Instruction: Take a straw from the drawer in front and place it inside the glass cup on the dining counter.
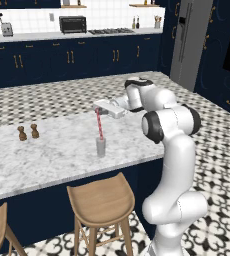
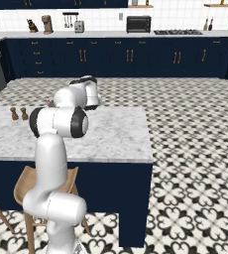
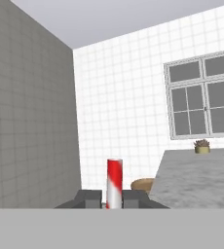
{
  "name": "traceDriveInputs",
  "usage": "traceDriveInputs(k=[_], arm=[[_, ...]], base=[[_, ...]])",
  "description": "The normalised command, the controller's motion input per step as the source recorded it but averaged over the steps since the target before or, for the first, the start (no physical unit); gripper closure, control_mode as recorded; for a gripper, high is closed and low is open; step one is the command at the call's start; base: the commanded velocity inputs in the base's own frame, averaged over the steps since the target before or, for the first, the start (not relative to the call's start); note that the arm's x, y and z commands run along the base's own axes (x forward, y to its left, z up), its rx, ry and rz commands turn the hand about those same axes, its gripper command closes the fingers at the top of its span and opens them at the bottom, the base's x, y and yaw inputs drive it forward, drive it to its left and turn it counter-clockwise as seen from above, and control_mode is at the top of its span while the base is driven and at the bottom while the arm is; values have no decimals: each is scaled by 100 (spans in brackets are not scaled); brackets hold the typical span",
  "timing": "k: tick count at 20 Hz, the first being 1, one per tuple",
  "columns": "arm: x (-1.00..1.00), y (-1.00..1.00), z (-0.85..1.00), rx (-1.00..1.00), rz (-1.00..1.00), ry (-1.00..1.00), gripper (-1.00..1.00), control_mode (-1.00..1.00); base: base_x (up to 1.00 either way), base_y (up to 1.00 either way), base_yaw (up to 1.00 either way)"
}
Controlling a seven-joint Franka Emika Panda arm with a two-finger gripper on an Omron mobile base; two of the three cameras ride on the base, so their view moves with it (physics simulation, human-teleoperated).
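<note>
Long white-grey marble dining counter (image 1: 47,155) on a navy-blue base is seen across both base views, with round wooden stools (image 1: 101,200) tucked under its near edge. White arm is reached out over the slab, forearm roughly level, and the two-finger gripper (image 1: 98,107) is held above the counter top. Small clear greyish glass cup (image 1: 101,147) is stood upright on the marble, near the front edge, well apart from the two small brown wooden shakers (image 1: 28,132) placed to its left. Thin pink-red striped straw (image 1: 99,125) is pinched at its top end between the jaws, which are pressed together on it; in the hand view the straw (image 3: 114,183) is seen between the two dark fingertips (image 3: 88,198). Straw is hung nearly vertical, slightly tilted, its lower end at the cup's rim; whether the tip is already inside the glass cannot be told.
</note>
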Motion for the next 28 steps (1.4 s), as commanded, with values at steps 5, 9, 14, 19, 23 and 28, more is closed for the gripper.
traceDriveInputs(k=[5, 9, 14, 19, 23, 28], arm=[[-8, 0, 4, 0, 0, 0, 100, -100], [3, 0, -2, 0, 0, 1, 100, -100], [18, 0, -19, -1, 0, 5, 100, -100], [27, 0, -19, 0, 0, 4, 100, -100], [18, 0, -8, 0, 0, 1, 100, -100], [1, 0, 7, 0, 0, 0, 100, -100]], base=[[0, 0, 0], [0, 0, 0], [0, 0, 0], [0, 0, 0], [0, 0, 0], [0, 0, 0]])
